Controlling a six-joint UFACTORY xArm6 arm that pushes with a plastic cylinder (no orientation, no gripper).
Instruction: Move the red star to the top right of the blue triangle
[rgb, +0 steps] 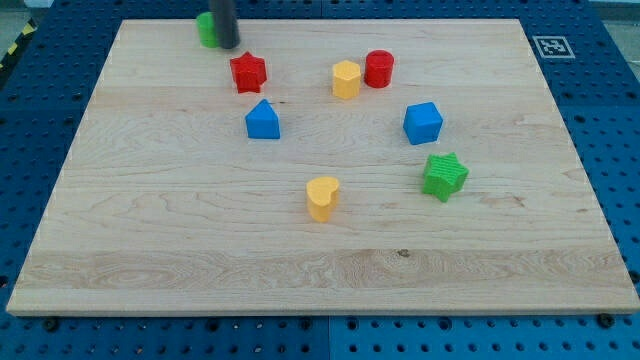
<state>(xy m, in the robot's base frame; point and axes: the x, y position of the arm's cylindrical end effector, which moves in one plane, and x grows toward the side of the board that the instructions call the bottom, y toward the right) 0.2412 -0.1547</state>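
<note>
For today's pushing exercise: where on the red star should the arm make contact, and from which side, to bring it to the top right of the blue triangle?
No gripping here; my tip only pushes. Contact the red star on its left face and push toward the view's right. It already sits above the blue triangle, slightly left. My tip is up-left of the star, beside the green block.

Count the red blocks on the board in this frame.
2. The red star sits toward the view's top left, just above the blue triangle. The red cylinder stands right of the yellow block. None looks hidden.
</note>
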